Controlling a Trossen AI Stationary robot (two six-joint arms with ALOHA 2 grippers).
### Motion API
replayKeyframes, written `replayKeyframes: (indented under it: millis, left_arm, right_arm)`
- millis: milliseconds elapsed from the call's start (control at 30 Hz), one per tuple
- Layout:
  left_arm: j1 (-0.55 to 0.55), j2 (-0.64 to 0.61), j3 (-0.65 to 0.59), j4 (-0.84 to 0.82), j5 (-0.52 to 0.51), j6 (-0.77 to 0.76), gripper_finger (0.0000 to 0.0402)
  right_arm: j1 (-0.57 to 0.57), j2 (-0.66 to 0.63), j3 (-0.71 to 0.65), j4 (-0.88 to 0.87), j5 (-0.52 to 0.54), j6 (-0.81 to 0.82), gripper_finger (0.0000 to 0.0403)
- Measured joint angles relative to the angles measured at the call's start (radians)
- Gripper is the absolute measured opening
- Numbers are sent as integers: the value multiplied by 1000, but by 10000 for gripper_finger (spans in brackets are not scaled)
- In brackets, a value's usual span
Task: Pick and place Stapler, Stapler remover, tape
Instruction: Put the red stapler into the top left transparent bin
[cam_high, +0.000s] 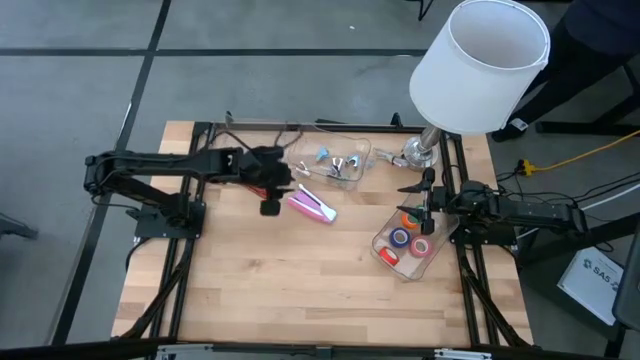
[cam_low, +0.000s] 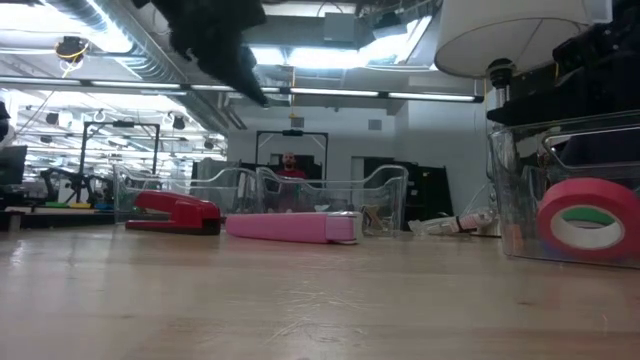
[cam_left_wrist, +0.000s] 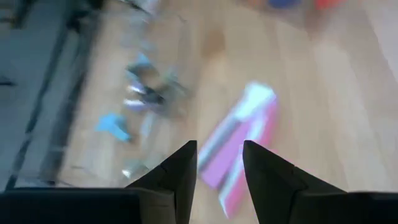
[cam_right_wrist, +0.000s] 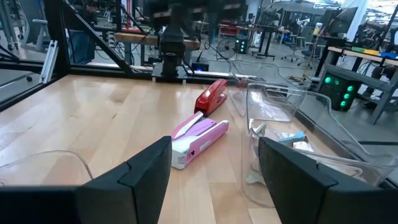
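A pink stapler (cam_high: 312, 206) lies flat on the wooden table, and a red stapler (cam_high: 283, 189) lies just to its left. Both show in the low view, the pink stapler (cam_low: 290, 227) and the red stapler (cam_low: 175, 212). Staple removers (cam_high: 338, 165) sit in a clear bin. Tape rolls (cam_high: 410, 237) fill a second clear bin, and a pink roll (cam_low: 588, 218) shows through its wall. My left gripper (cam_high: 272, 205) hovers open above the pink stapler (cam_left_wrist: 239, 143), touching nothing. My right gripper (cam_right_wrist: 214, 165) is open wide over the tape bin, facing the staplers.
A table lamp with a white shade (cam_high: 478, 65) stands at the far right corner, its metal base (cam_high: 420, 150) next to the remover bin (cam_high: 350, 150). A black frame (cam_high: 190, 200) borders the table. Bare wood (cam_high: 290, 280) lies toward the near edge. A person (cam_low: 290, 166) shows far behind.
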Motion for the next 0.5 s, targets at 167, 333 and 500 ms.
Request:
replayKeyframes:
  millis: [167,333,500]
  left_arm:
    - [-20,33,0,-140,-53,26,133]
    - [-35,82,52,-289,-45,-54,161]
    - [-64,161,106,-432,-120,-55,199]
  right_arm:
    - [0,0,0,0,0,1,239]
    - [0,0,0,0,0,1,239]
    - [0,0,0,0,0,1,239]
